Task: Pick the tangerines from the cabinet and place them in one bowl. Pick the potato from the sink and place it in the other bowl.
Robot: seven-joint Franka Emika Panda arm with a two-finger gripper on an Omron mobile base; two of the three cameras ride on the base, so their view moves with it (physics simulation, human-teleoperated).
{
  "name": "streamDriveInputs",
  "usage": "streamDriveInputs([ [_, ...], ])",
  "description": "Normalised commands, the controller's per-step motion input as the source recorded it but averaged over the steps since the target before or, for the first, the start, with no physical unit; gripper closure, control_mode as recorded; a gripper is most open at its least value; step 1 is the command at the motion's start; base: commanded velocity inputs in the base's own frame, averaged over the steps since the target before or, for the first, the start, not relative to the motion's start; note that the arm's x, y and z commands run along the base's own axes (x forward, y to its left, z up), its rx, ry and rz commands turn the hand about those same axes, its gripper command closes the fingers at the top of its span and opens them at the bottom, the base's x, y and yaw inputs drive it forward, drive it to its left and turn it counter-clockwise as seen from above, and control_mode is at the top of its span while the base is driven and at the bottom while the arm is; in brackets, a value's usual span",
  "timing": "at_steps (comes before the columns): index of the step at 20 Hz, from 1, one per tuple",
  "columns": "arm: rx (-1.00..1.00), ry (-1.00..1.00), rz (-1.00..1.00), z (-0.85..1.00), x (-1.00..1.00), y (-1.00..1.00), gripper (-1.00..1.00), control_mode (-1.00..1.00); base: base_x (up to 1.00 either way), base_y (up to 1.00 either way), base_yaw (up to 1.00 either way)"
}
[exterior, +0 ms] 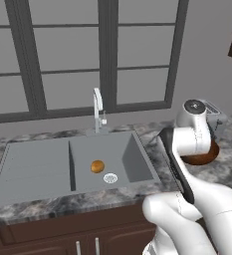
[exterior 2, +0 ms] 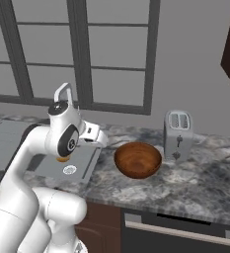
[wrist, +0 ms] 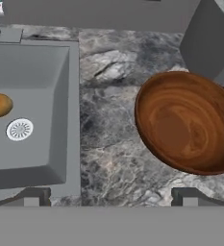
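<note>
So the gripper [wrist: 111, 197] is wide open with nothing in it, hanging over the marble counter [wrist: 113, 144] between the sink [wrist: 70, 120] and the wooden bowl [wrist: 190, 122]. The bowl looks empty from the hand view. The potato [exterior: 97, 166] is sitting on the sink floor, just beside the round drain [exterior: 110, 178], not quite touching it as far as I can tell. The tap [exterior: 98, 107] is at the back of the sink, behind it.

My read: the potato is the step in hand. To do it well, I'd swing the hand left until the potato sits centred between the fingertips, then drop straight down into the sink. The centre divider wall is fairly close to the potato, so keep the fingers lined up along that wall rather than across, so one doesn't clip it. It's a rounded lump and will probably roll if nudged from one side, so close evenly around its middle. Lift clear of the sink rim before heading over to the bowl next to the toaster [exterior 2: 178, 134].
</note>
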Motion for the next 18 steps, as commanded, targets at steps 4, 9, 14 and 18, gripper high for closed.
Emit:
streamDriveInputs([
  [4,0.02,-0.03,0.04,-0.12,0.02,0.8,-1.0,-1.0,0.0,0.0,0.0],
  [9,0.1,0.0,0.12,-0.11,0.0,0.77,-1.0,-1.0,0.0,0.0,0.0],
  [14,0.04,-0.02,0.14,-0.27,0.13,0.8,-1.0,-1.0,0.0,0.0,0.0],
  [18,0.0,-0.04,0.12,-0.39,0.34,0.61,-1.0,-1.0,0.0,0.0,0.0],
])
